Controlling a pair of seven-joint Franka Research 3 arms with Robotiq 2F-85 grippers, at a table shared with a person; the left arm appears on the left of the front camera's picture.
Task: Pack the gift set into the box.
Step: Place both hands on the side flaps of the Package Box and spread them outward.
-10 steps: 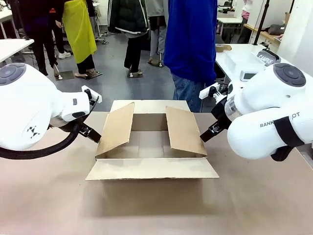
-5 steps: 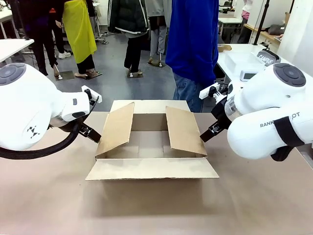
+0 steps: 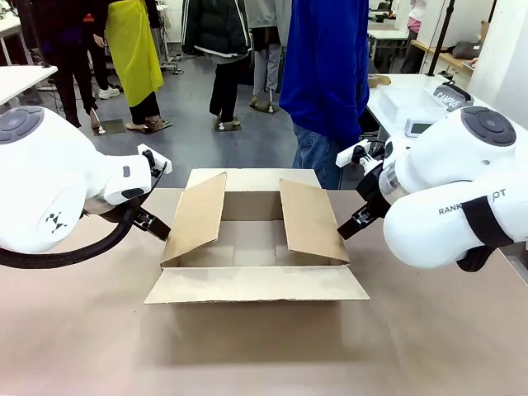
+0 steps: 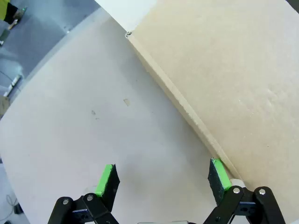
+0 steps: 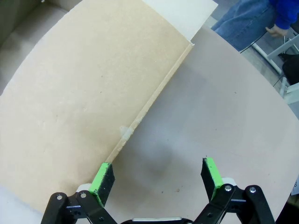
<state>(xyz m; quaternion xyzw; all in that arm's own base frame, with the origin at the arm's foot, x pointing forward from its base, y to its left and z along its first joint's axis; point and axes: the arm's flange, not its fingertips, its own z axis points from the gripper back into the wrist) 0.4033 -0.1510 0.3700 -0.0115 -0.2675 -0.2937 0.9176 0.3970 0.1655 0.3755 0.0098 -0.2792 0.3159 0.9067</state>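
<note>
The box (image 3: pixel 256 285) sits in the middle of the table (image 3: pixel 264 363), between my two arms, with a person (image 3: pixel 326 74) standing at the far side. It is plain brown corrugated cardboard. The near flap is folded flat toward me, the far flap lies back, and the two side flaps lean inward over the opening.

I judge it light and fairly stiff across its panels but floppy at the creases. It will likely slide on this smooth table if I push it from one side. The side flaps' outer edges look like the best place to take hold, pinching the thin board near the middle of each flap.

The left gripper (image 4: pixel 163 179) is wide open and holds nothing, with one pad (image 4: pixel 217 174) just beside the left flap's edge. The right gripper (image 5: pixel 156 179) is also wide open and empty. Its pad (image 5: pixel 103 178) sits at the right flap's edge, possibly touching it, though I can't be sure from this angle.
</note>
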